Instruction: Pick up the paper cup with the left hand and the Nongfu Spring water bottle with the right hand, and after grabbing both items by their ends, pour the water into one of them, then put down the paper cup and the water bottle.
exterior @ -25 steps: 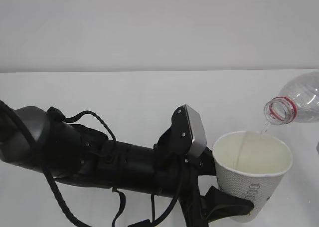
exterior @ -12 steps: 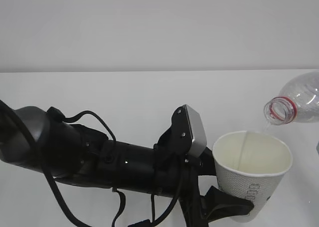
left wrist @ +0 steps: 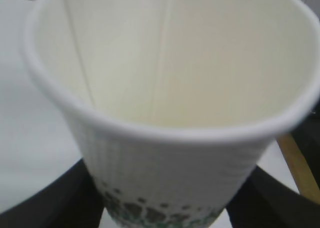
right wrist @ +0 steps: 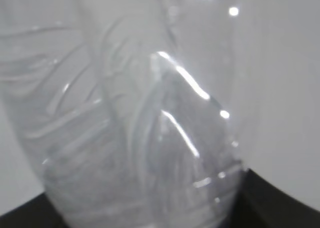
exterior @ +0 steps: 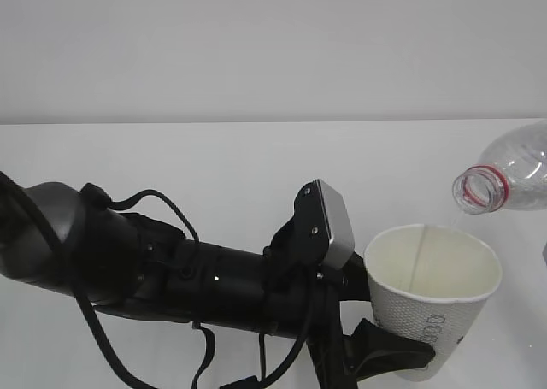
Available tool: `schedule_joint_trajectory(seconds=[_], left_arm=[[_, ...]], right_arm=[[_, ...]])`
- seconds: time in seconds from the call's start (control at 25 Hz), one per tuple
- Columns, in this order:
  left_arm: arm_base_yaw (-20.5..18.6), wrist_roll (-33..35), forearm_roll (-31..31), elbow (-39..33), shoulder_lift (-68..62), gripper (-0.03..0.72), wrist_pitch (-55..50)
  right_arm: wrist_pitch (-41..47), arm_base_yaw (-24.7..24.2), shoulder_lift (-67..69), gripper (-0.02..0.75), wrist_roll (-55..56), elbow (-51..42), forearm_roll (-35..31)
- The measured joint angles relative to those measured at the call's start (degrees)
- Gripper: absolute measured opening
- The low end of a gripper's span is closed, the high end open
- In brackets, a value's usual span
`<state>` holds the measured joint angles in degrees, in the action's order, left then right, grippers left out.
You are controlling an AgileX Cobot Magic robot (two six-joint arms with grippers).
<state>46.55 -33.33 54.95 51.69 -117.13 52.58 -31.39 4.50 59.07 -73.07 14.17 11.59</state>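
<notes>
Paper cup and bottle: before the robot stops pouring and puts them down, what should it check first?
1. Paper cup held by the left hand near its base: ok.
2. Cup upright, mouth up: ok.
3. Nongfu Spring water bottle mouth above the cup's rim, not touching it: ok.
4. Water runs as a thin stream into the cup, none seen outside: ok.
5. How full the cup is: cannot tell, its bottom is hidden.
6. Right hand's grip on the bottle's end: ok.
</notes>
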Motion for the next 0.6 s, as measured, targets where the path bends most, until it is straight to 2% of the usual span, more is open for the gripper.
schedule_joint_trajectory(seconds=[0.6], left_arm=[[0.0, 0.0, 0.0, 0.0, 0.0, 0.499, 0.0]], right_arm=[[0.0, 0.0, 0.0, 0.422, 0.0, 0.0, 0.0]])
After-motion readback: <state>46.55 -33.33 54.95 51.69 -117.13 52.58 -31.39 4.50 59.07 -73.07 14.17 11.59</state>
